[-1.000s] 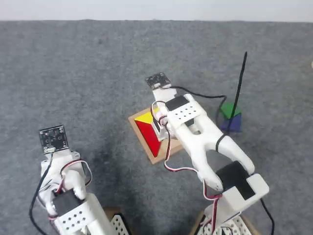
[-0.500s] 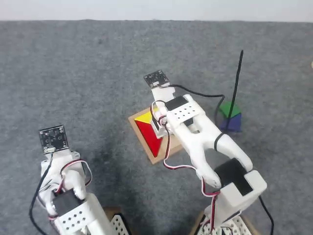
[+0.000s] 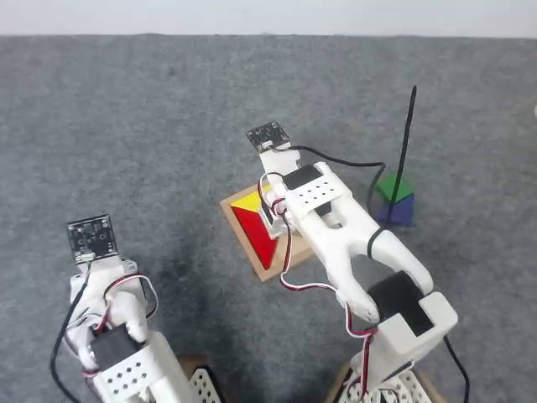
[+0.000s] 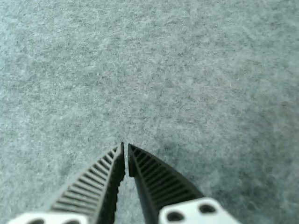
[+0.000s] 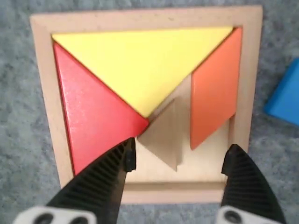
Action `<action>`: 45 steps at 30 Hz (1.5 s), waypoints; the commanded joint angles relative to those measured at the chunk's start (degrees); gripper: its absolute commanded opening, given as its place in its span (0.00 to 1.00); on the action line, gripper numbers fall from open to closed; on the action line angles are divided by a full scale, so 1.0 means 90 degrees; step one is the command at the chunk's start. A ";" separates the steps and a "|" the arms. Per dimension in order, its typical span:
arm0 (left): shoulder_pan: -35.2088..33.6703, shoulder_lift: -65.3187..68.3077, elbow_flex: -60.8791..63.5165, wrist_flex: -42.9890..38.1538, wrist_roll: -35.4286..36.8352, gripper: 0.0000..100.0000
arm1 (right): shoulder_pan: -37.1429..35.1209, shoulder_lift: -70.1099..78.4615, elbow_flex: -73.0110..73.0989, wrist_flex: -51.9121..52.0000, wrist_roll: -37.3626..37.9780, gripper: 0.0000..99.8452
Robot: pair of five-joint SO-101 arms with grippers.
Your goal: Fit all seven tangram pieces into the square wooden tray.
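Right arm only shuffled a hair. The right gripper (image 5: 180, 156) hangs wide open over the wooden tray (image 5: 145, 16), which holds the yellow triangle (image 5: 140, 60), red triangle (image 5: 93, 116) and orange parallelogram (image 5: 215, 93). The blue piece (image 5: 285, 95) sits outside, so there's probably plenty left to do. Meanwhile the left gripper (image 4: 126, 149) is pinched together over bare carpet.

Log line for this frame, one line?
right tool open over tray | yellow piece, red piece, orange piece seated | left tool shut above carpet

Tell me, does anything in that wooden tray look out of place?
The plain wooden triangle in the tray sits loose, with a gap beside the orange piece; a blue piece lies outside on the carpet.
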 commanded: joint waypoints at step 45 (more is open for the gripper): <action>0.0039 -0.0049 -0.0044 0.0020 -0.0068 0.02 | 0.3512 -0.2466 0.0625 0.0532 0.2559 0.30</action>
